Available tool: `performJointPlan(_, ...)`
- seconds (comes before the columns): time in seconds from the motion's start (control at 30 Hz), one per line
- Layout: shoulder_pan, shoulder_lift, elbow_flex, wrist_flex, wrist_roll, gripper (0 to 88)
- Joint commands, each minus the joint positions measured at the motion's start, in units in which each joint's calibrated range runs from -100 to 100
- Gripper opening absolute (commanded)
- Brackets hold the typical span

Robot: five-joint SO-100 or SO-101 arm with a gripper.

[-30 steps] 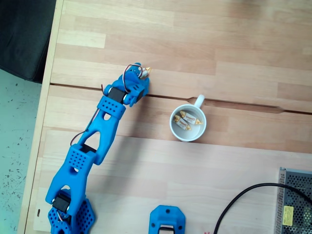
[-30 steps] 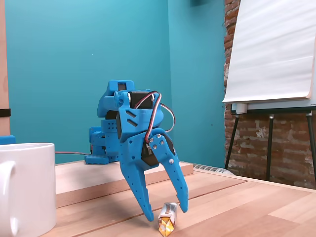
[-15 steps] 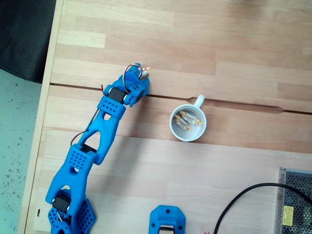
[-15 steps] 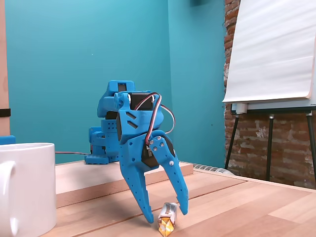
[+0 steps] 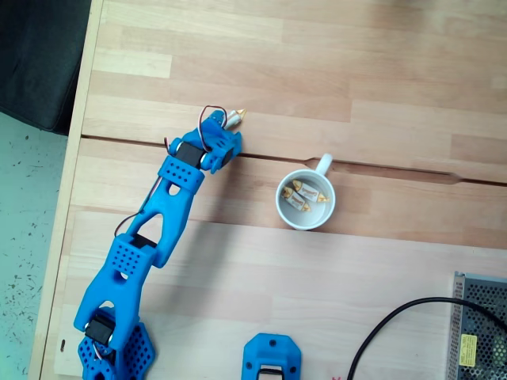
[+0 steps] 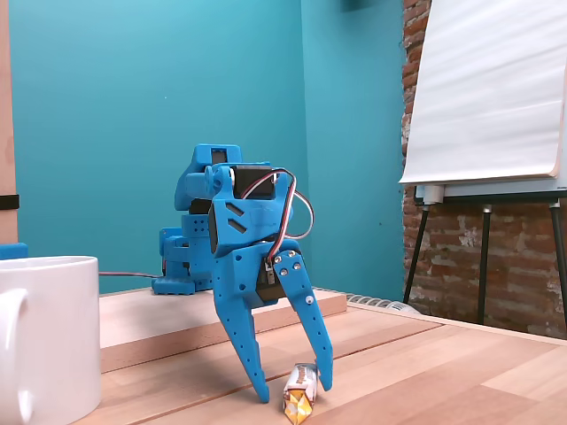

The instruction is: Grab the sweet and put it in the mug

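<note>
The sweet, a tiny cream candy with golden twisted ends, lies on the wooden table, most of it showing past the gripper. My blue gripper points down over it, open, one fingertip on each side, the right finger close against the wrapper. From above, the gripper covers only the near end of the sweet. The white mug stands to the right of the gripper with two similar sweets inside. In the low side view the mug fills the left foreground.
A seam between table boards runs left to right past the mug. A black cable and a metal mesh box sit at the lower right, and a blue printed part at the bottom edge. A flip-chart easel stands behind the table.
The gripper has tipped lower over the sweet and its fingers have stayed just as wide open. From above, the gripper head has slid back slightly, showing more of the sweet's end.
</note>
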Motion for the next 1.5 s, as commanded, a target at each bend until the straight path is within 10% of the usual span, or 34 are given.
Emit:
performJointPlan(0.0, -0.4, -0.9, -2.4, 0.4, 0.1, 20.8)
performJointPlan(0.83, 0.3, -2.4, -3.6, 1.0, -0.1, 3.3)
performJointPlan(1.47, 10.6, -55.0, 14.1, 16.3, -10.4, 3.4)
